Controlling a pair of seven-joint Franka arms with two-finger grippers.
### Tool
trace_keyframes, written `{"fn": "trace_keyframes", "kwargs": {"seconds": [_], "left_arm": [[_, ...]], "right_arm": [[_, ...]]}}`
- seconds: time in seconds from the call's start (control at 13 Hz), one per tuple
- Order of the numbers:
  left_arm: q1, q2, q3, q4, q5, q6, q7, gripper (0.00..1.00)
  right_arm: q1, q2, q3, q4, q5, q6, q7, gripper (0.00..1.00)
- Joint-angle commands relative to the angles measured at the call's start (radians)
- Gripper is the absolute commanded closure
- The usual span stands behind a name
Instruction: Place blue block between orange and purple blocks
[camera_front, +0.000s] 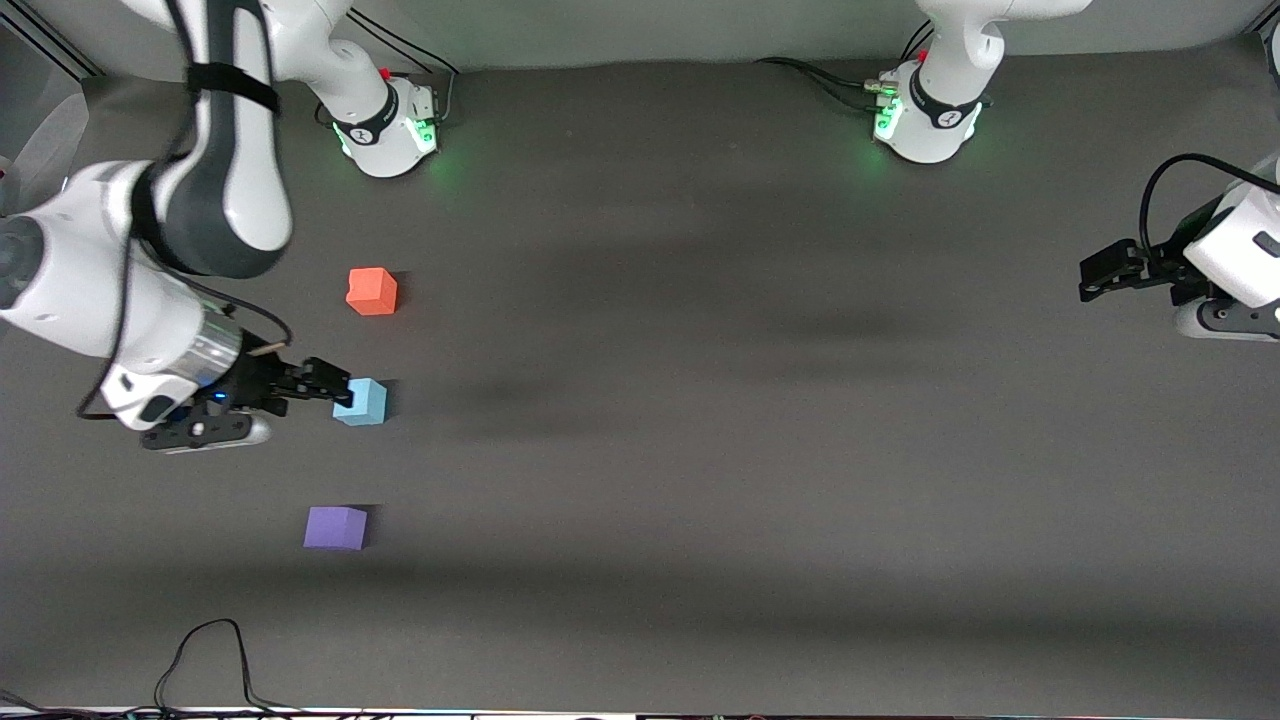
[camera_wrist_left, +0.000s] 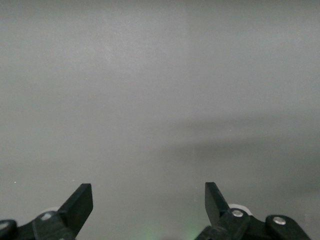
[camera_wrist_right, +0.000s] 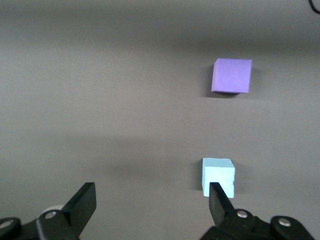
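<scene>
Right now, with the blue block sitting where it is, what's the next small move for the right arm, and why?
Probably lift the right gripper away. Its fingers are open, the blue block rests on the table roughly in line between the orange block and the purple block, so the placement looks done. The left gripper waits open at its own end.

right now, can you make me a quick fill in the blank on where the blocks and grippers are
1. The blue block lies between the orange block and the ___ block.
2. The block nearest the front camera is ___.
3. The right gripper, fingers ___, is beside the blue block.
4. The left gripper holds ___.

Missing words: purple; purple; open; nothing
</scene>
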Motion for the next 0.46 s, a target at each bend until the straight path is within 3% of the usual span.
{"fn": "trace_keyframes", "kwargs": {"seconds": [0.0,0.23,0.38], "left_arm": [[-0.009,0.005,0.006,0.018,0.011,-0.01,-0.02,0.0],[-0.011,0.005,0.006,0.018,0.011,-0.008,-0.023,0.0],[-0.009,0.005,0.006,0.018,0.011,-0.008,-0.024,0.0]], "right_arm": [[-0.191,-0.144,0.21,-0.003,-0.11,-0.014,0.036,0.0],[-0.534,-0.279,0.585,-0.013,-0.286,-0.024,0.138,0.0],[-0.753,-0.325,0.811,-0.012,-0.32,-0.083,0.174,0.0]]}}
